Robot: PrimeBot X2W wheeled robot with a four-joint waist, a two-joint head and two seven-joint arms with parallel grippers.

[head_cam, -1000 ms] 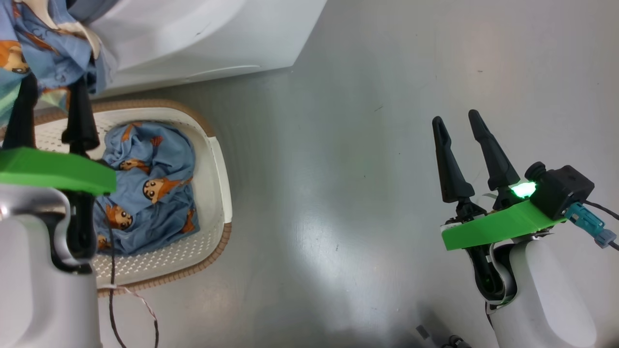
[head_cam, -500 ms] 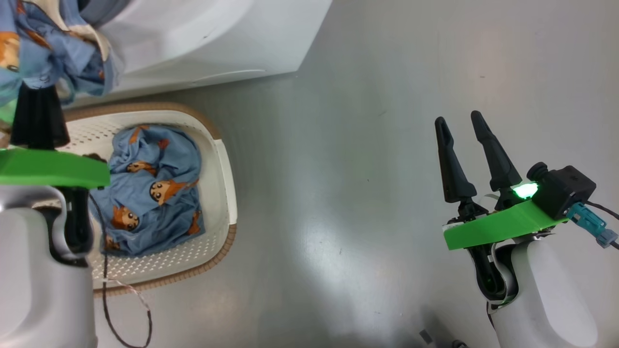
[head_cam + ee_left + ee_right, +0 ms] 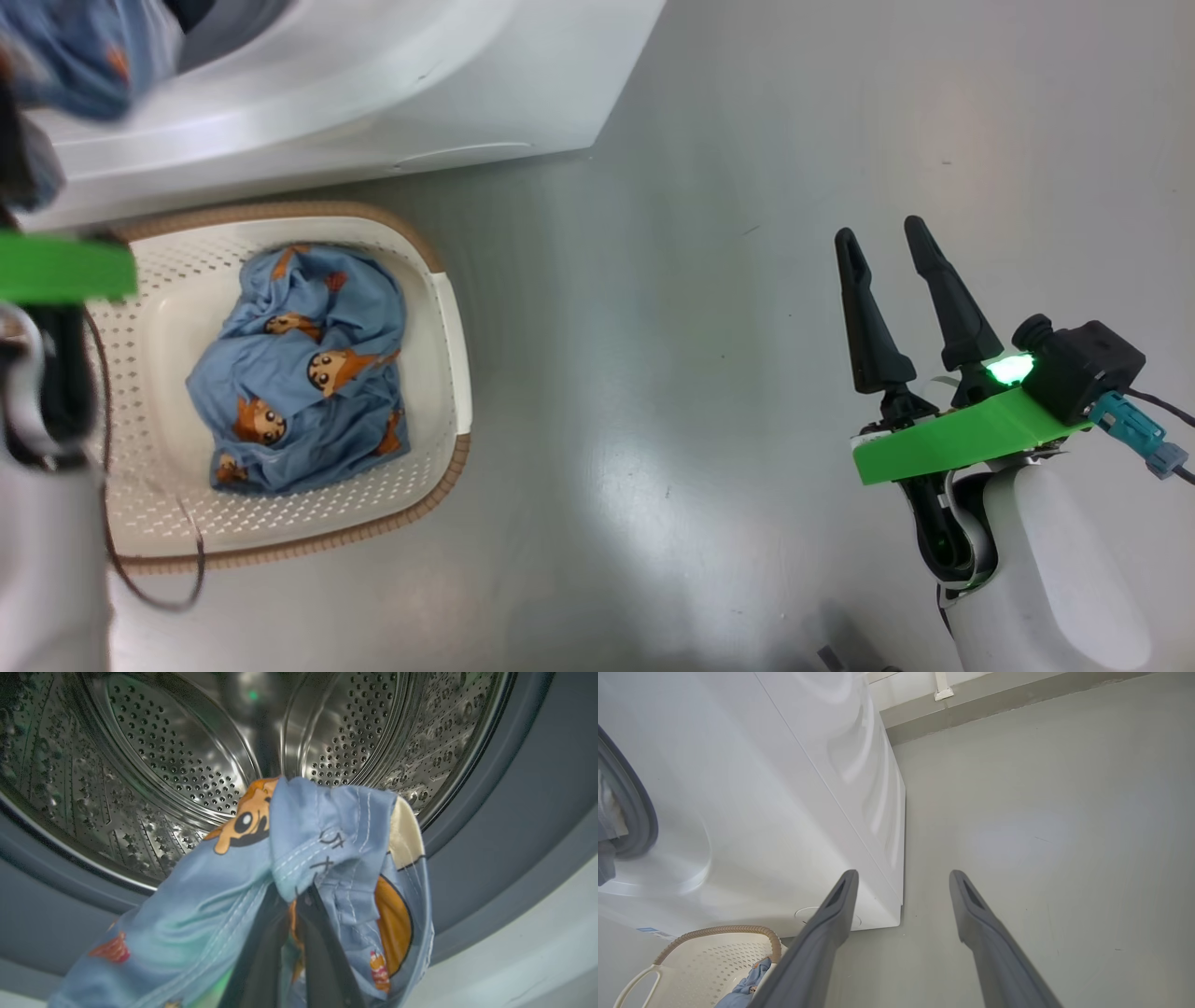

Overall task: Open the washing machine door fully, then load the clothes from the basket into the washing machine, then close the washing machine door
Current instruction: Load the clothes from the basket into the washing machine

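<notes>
Left pincer (image 3: 293, 898) clamped on a bear-print garment (image 3: 327, 830), apparently at the washing machine (image 3: 373, 84)'s drum (image 3: 187, 756) mouth; more clothes (image 3: 308, 373) lie in the basket (image 3: 439, 308) beside it; right pincer (image 3: 879, 230) apart over floor (image 3: 700, 373)

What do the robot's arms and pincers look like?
The arms are smooth, pale tubes. Each wrist wears a bright green plate. The right pincer has two long, pointy black fingers, a glowing green light, a black camera box and a teal plug.
</notes>
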